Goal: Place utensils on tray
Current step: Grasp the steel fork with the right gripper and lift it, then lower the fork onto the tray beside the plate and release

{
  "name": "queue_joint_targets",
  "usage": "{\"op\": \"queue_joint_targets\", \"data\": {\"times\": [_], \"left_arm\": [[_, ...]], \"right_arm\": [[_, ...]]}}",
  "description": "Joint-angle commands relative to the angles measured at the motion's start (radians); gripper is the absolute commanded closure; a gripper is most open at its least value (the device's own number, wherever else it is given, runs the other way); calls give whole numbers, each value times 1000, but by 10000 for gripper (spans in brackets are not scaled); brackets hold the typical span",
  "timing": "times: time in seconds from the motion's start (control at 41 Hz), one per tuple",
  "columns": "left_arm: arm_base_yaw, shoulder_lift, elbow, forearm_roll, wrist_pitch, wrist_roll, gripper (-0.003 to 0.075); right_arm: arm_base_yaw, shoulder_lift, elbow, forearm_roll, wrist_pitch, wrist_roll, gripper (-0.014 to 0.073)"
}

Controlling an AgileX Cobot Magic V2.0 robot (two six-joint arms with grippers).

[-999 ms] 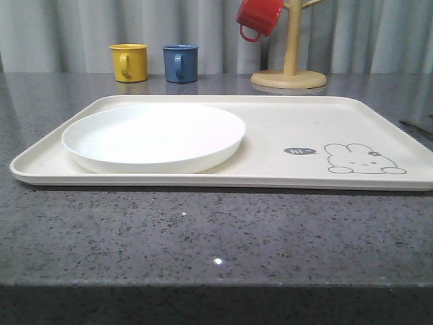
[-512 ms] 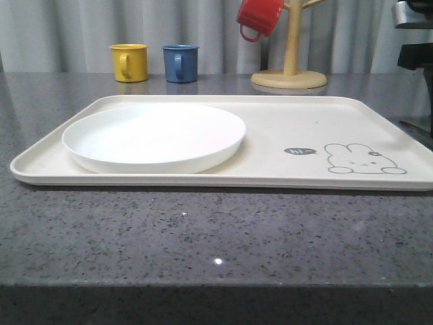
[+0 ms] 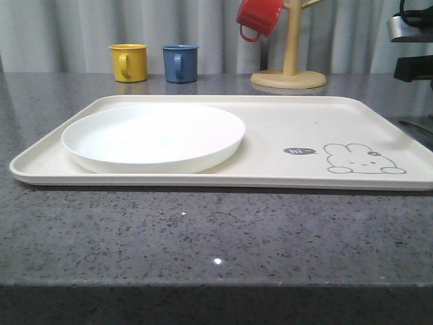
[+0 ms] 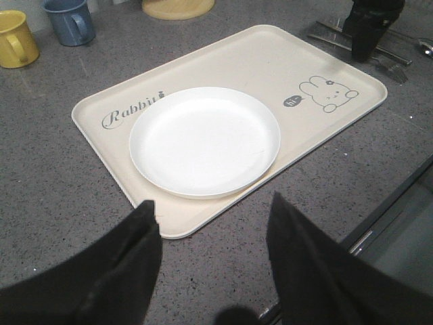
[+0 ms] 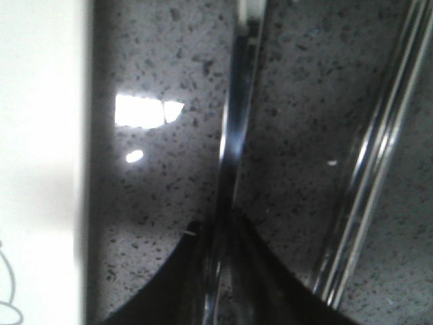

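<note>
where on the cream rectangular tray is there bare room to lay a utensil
The cream rectangular tray is bare between the round white plate and the bunny drawing, and along its far rim. The plate crowds its left half. Silver utensils lie off its right edge.

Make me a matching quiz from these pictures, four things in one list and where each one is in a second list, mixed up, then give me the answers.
Things
1. plate
2. red mug
3. yellow mug
4. bunny drawing

Places
A. hanging on the wooden mug stand
B. on the counter behind the tray, beside the blue mug
C. printed on the right part of the tray
D. lying on the left part of the tray

Pairs: 1-D, 2-A, 3-B, 4-C
</note>
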State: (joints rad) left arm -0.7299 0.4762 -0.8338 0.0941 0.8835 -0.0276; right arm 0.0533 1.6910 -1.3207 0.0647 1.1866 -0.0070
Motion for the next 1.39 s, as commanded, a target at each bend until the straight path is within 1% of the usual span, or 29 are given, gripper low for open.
{"op": "queue_joint_targets", "data": {"times": [0.0,0.122,0.341,0.463,0.56,0.609,0.658,0.829,0.926,1.048,1.121,1.194,1.365], "left_arm": [[-8,8,-23,3,-76,-9,365],[-8,8,-23,3,-76,-9,365],[-8,8,-23,3,-76,-9,365],[-8,8,-23,3,-76,-9,365],[-8,8,-23,3,-76,-9,365],[-8,8,-23,3,-76,-9,365],[-8,8,-23,3,-76,-9,365],[-8,8,-23,3,-76,-9,365],[-8,8,-23,3,-76,-9,365],[-8,8,-23,3,-76,-9,365],[-8,8,-23,3,-76,-9,365],[-8,8,-23,3,-76,-9,365],[-8,8,-23,3,-76,-9,365]], "right_arm": [[0,-36,-28,15,17,-10,589],[0,-36,-28,15,23,-10,645],[-1,-91,-37,-17,40,-8,648],[2,-157,-80,-11,70,7,648],[34,-189,-130,26,125,7,648],[71,-192,-164,44,158,7,648],[114,-192,-191,47,158,15,648],[290,-156,-252,27,156,125,648],[350,-110,-275,-2,154,219,646],[381,-48,-277,-8,111,370,646],[391,-13,-277,-4,83,429,646],[391,15,-277,21,67,466,646],[391,63,-277,68,36,484,646]]}}
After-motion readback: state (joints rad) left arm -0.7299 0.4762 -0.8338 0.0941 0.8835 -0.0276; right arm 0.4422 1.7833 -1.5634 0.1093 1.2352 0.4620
